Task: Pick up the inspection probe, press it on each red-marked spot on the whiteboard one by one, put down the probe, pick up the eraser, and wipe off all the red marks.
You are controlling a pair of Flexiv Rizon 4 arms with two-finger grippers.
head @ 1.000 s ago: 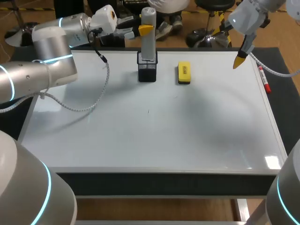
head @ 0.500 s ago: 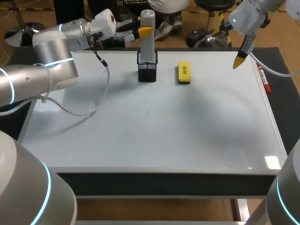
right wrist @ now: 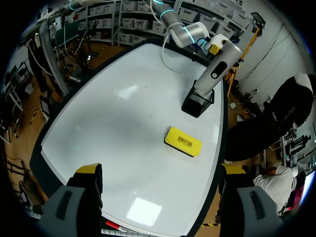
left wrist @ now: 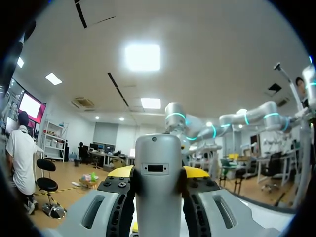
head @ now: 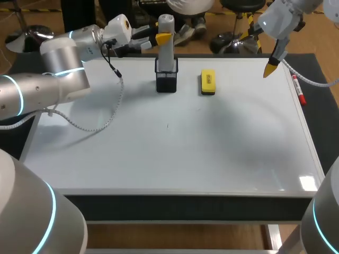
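The whiteboard (head: 175, 159) lies flat and takes up most of the table, its near half bare white. Around its middle sits one small dark speck (head: 168, 126). Further back, on the right frame of the board, lies a red-capped marker (head: 300, 93). The right gripper (right wrist: 160, 170) hangs in the air above the far right corner, just beside that marker's far end; its fingers stand wide apart with nothing between them. On the far part of the board the yellow eraser (head: 207, 82) lies flat, just right of a black mesh holder (head: 166, 80) and not touching it. The grey inspection probe (head: 167, 50) stands upright in that holder, its top well above the rim. The left arm (head: 58, 74) comes in over the far left corner, a cable (head: 112, 108) looping down from it onto the board. The left gripper (left wrist: 158, 173) is at the probe's upper end, and the wrist view shows its yellow fingertips (left wrist: 121, 171) pressed against the probe from both sides, closed around it.
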